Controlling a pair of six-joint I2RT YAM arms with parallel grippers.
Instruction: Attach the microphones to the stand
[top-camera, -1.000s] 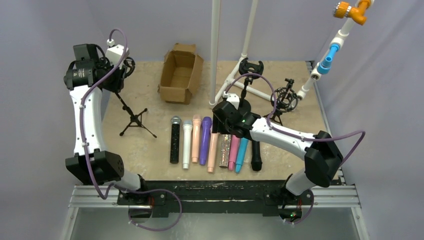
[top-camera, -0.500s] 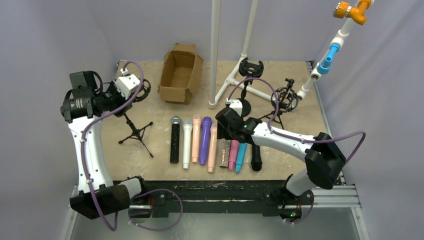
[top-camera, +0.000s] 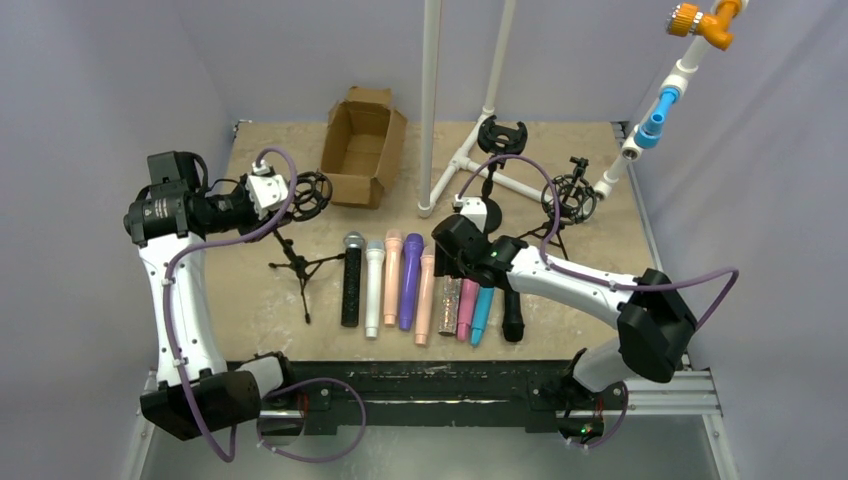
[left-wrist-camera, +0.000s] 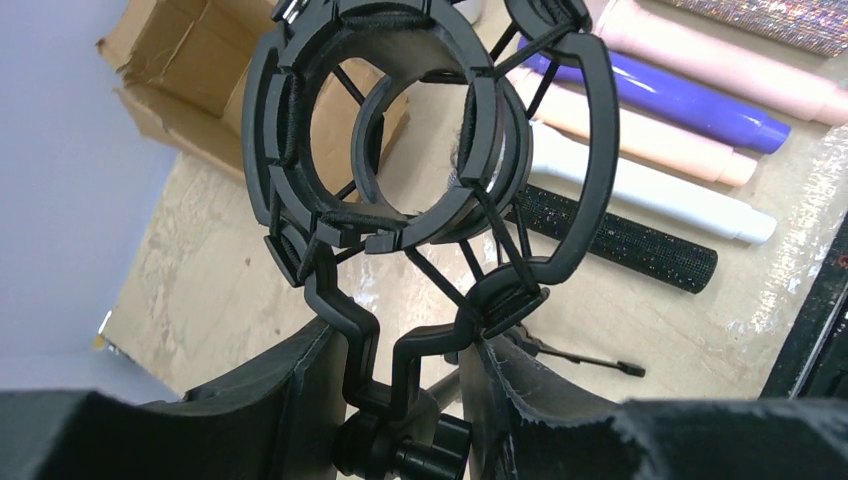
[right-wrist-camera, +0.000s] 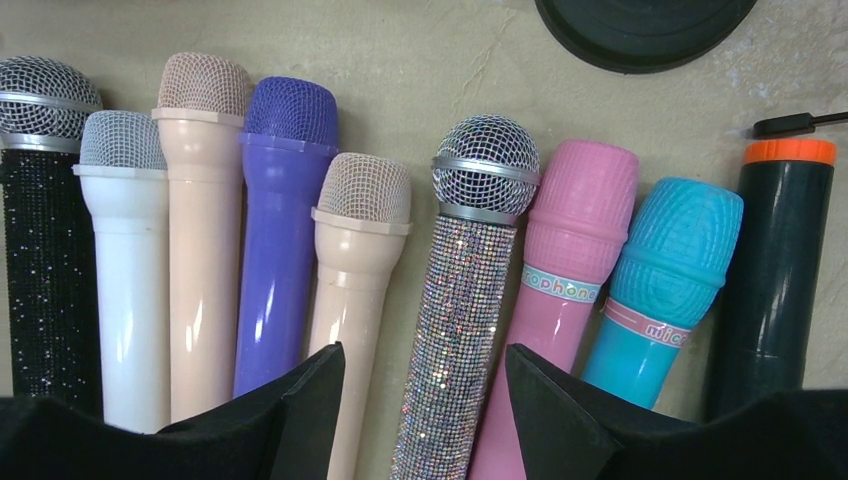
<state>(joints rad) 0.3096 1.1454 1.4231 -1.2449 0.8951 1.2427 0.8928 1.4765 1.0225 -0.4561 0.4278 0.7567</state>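
Mics (top-camera: 410, 280) on beige tabletop (top-camera: 250, 318), poss. stone

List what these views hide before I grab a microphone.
- Lower ends of the microphones: right wrist view, cut off by the bottom edge and the right tool's fingers.
- Feet of the stand: left wrist view, mostly behind the left tool.
- Gap between right tool and microphones: top view, under the wrist.

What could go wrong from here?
1. Right gripper straddles the silver glitter microphone, packed between the peach microphone and pink microphone; closing may shove neighbours.
2. Left gripper holds the tripod stand by its neck, legs near the black glitter microphone; a swing could scatter the row.
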